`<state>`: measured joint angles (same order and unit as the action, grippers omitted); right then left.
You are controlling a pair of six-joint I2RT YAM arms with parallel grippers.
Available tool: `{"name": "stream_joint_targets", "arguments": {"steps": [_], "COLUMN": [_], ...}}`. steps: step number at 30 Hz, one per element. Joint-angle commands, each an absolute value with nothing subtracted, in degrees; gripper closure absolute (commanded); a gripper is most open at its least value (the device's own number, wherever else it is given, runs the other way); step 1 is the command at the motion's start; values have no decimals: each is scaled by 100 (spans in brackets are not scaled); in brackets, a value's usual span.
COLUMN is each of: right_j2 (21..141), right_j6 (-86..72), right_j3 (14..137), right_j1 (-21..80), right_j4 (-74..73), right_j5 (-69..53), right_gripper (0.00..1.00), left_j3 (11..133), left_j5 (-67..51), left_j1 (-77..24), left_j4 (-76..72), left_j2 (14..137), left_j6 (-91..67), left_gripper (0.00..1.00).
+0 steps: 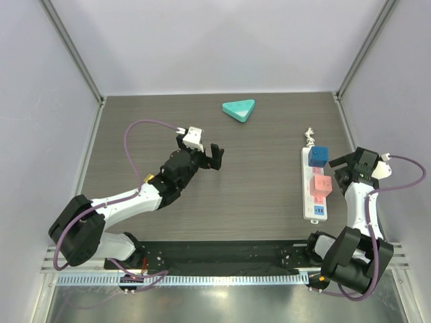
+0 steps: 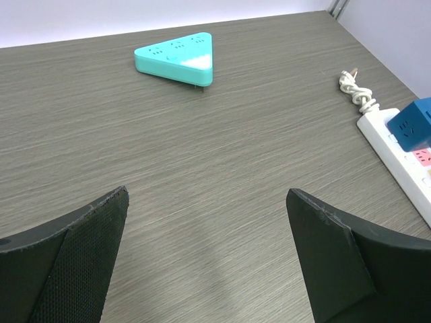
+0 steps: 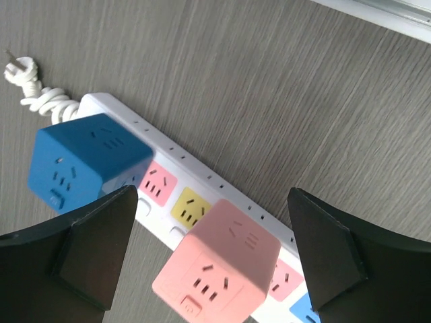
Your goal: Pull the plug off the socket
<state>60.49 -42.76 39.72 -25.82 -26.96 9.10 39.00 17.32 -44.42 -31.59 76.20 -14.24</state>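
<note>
The socket is a long white power strip at the right of the table, with a coiled white cord at its far end. A blue cube plug and a pink cube plug stand in it. My right gripper is open just right of the strip. In the right wrist view the gripper hangs over the strip, with the pink cube between its spread fingers, untouched, and the blue cube by the left finger. My left gripper is open and empty at mid-table.
A teal triangular power socket lies at the back centre and also shows in the left wrist view. The left wrist view catches the strip's end, the blue cube and the cord. The enclosure wall stands close to the strip's right.
</note>
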Motion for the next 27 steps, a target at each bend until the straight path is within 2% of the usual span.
{"name": "stream_joint_targets", "arguments": {"steps": [1,10,27], "right_j2": [6283,6864,6671], "right_j6": [-4456,-4315,-4676], "right_j3": [3824,3499,2672], "right_j1": [-2759,-2795,-2444], "right_j4": [-2154,-1591,-985], "right_j5": [660,79,-1274], "right_gripper": [2,4,12], "left_j3": [4025,4122,4280], "left_j5": [1767,1731,1687], "left_j1": [-4395,-4368,-4351], "left_j4": [-3393,-3340,-3235], "left_j2": [7541,7699,7954], "left_j6": [-1354,-1354,-1345], "left_gripper": [0,0,0]}}
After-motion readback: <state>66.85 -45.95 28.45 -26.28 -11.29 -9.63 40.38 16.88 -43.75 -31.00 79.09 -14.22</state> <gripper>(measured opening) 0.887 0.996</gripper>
